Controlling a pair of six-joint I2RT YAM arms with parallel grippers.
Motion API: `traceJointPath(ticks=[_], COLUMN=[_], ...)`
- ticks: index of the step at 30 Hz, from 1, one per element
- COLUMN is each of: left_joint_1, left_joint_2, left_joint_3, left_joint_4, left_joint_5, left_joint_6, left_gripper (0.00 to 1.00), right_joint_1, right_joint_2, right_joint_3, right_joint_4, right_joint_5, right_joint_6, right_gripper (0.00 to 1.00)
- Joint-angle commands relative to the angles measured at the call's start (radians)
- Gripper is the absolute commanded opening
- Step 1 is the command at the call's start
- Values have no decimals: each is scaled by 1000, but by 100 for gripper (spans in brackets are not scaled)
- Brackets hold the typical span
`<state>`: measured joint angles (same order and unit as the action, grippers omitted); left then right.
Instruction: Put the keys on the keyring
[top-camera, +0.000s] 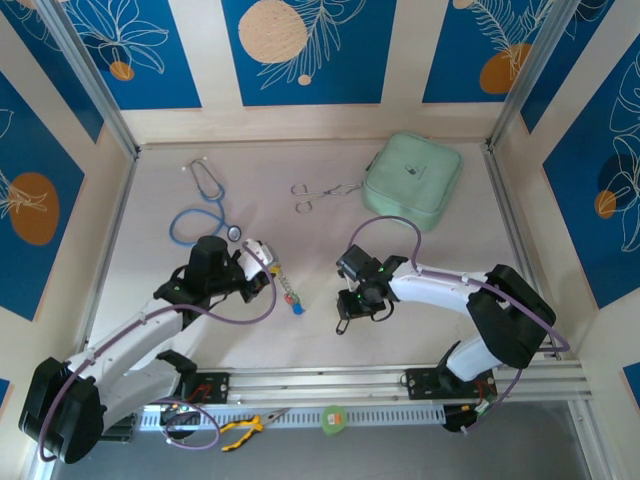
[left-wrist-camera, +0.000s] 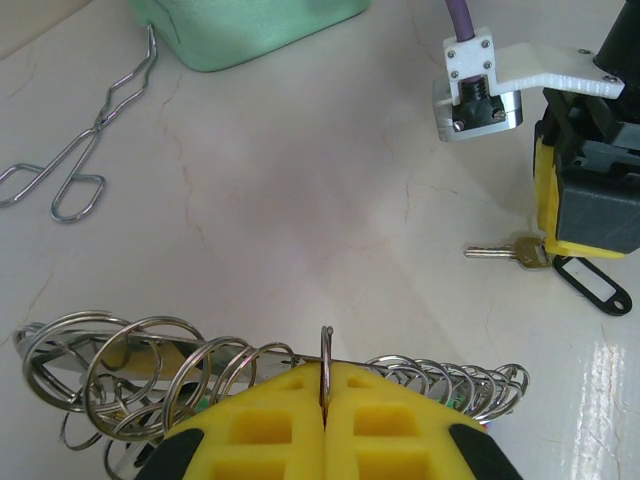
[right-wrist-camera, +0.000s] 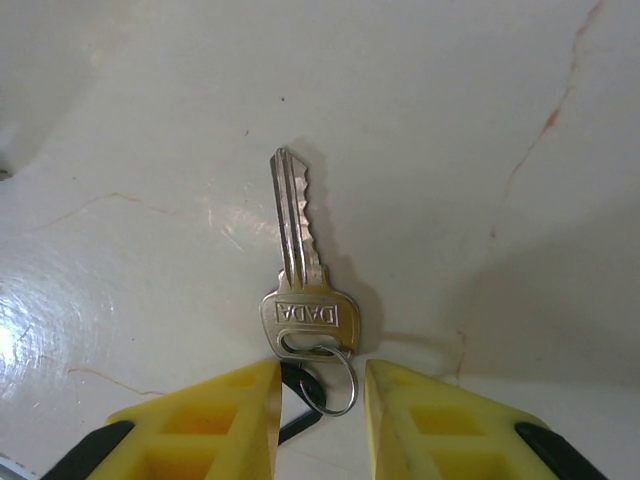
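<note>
Key (right-wrist-camera: 300, 262) just ahead of parted right tool (right-wrist-camera: 318, 385)

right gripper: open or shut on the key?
Open. Right gripper has its fingers apart; the key lies flat on the table, only its small ring between them.

a blue-tubed stethoscope (top-camera: 214, 198) is lying coiled on the far left of the pale table (top-camera: 440, 330). steel forceps (top-camera: 318, 192) are resting flat near the middle of the far side, beside a mint-green soft pouch (top-camera: 412, 180) (their tips are reaching right up to its corner). yellow-handled pliers (top-camera: 248, 428) and a small green round thing (top-camera: 334, 419) are sitting past the table's near edge.
</note>
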<state>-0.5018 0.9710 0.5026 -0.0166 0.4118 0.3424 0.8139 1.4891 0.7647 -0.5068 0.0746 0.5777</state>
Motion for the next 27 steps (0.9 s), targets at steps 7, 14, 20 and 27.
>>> traceJointPath(ticks=[7,14,20,27], left_joint_1=[-8,-10,-13,-14], left_joint_2=[-5,1,0,1], left_joint_3=[32,33,36,36], left_joint_4=[22,26,14,12], left_joint_5=[23,26,25,23], left_joint_6=[17,18,22,23], left_gripper=[0,0,0,0], right_joint_1=[-51,-67,-74,-91], right_joint_2=[8,30,59,54], right_joint_3=[73,63,42,33], right_joint_4=[-150,-120,-72,-96], right_joint_5=[-56,-178,-196,-164], right_joint_6=[113,225,238,241], right_gripper=[30,34,34,35])
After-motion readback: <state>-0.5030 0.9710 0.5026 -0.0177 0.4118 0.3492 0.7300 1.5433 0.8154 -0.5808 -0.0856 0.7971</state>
